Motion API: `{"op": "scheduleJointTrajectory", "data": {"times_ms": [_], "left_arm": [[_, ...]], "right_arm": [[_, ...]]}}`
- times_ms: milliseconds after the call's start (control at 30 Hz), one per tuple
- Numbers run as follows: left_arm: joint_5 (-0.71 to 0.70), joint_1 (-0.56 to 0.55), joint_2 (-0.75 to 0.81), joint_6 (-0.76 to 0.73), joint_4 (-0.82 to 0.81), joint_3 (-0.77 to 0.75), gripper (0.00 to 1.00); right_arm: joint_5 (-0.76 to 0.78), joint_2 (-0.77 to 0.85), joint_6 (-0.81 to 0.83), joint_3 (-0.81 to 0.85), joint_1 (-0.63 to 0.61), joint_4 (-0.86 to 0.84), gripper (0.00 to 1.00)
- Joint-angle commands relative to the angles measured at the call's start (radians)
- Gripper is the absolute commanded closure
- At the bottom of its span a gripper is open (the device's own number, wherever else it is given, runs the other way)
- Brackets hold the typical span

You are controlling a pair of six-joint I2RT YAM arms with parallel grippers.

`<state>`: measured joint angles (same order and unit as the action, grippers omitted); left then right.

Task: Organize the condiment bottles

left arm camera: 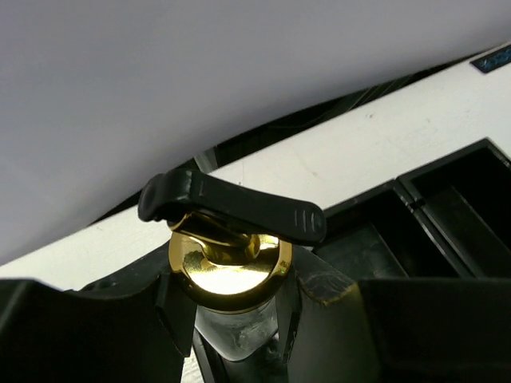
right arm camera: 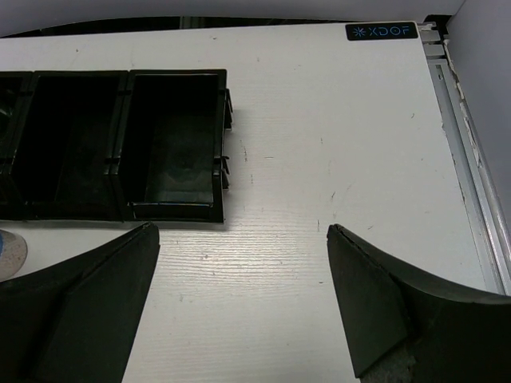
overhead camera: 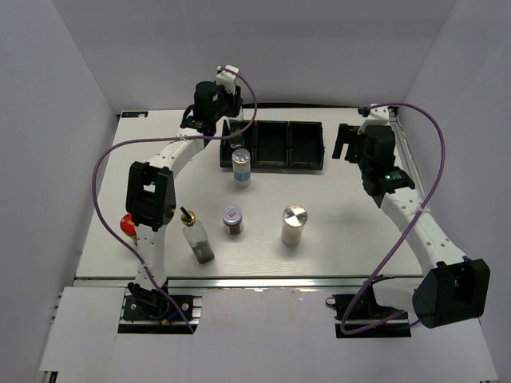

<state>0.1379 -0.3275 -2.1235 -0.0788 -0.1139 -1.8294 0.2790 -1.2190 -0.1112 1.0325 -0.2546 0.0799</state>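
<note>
Glass cruet (left arm camera: 230, 267), gold pourer and black flip lever uppermost, is clamped at the neck between the fingers (left arm camera: 335, 319) of the left gripper (left arm camera: 238, 339) at the far left end of the black tray (overhead camera: 275, 148). Whether its base rests in the end compartment or hangs above it cannot be told. The bottle looks rigid, smooth and breakable, tall for its foot and likely to tip. The narrow neck under the pourer's collar seems the sound place to hold, since the collar would stop a slide, while the hinged lever would make a poor purchase. The right gripper (right arm camera: 241, 263), jaws wide apart and empty, hovers over the table (overhead camera: 343, 255) just right of the tray. In front of the tray stand the blue-labelled shaker (overhead camera: 241, 167), close to its front wall, then the small brown jar (overhead camera: 232, 219), the white silver-lidded cylinder (overhead camera: 293, 225) and the second cruet (overhead camera: 196, 237), all upright and apart. The red-capped jar (overhead camera: 128, 225) peeks from behind the left arm (overhead camera: 150, 195). The shaker and the tray's dividers look the likeliest obstacles to any lowering or withdrawal.
</note>
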Motion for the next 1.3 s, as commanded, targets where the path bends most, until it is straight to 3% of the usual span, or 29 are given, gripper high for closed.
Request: {"op": "scheduleJointTrajectory", "data": {"times_ms": [0, 33, 100, 167, 200, 500, 833, 1000, 1267], "left_arm": [[0.017, 0.002, 0.057, -0.016, -0.135, 0.007, 0.6], [0.022, 0.002, 0.06, -0.018, -0.133, 0.012, 0.48], [0.017, 0.002, 0.071, -0.016, -0.133, 0.028, 0.36], [-0.003, 0.002, 0.076, -0.016, -0.129, 0.038, 0.1], [-0.006, 0.002, 0.079, -0.016, -0.125, 0.041, 0.07], [-0.007, 0.002, 0.152, 0.002, -0.07, 0.079, 0.02], [-0.02, 0.002, 0.307, 0.047, 0.108, 0.128, 0.02], [-0.066, 0.002, 0.401, 0.122, 0.281, 0.183, 0.02], [-0.297, 0.002, 0.783, 0.306, 0.422, 0.441, 0.02]], "right_arm": [[0.015, 0.013, 0.018, 0.0, 0.006, -0.017, 0.1], [0.015, 0.016, 0.018, 0.001, 0.006, -0.016, 0.11], [0.019, 0.022, 0.019, 0.0, 0.006, -0.015, 0.11], [0.026, 0.029, 0.019, -0.002, 0.006, -0.014, 0.11], [0.031, 0.033, 0.018, -0.003, 0.006, -0.012, 0.11], [-0.014, 0.073, 0.002, -0.009, 0.006, 0.003, 0.1], [-0.037, 0.075, -0.012, 0.003, 0.006, 0.03, 0.11], [-0.047, 0.091, -0.022, 0.005, 0.006, 0.043, 0.11], [-0.121, 0.133, -0.045, -0.002, 0.006, 0.044, 0.1]]}}
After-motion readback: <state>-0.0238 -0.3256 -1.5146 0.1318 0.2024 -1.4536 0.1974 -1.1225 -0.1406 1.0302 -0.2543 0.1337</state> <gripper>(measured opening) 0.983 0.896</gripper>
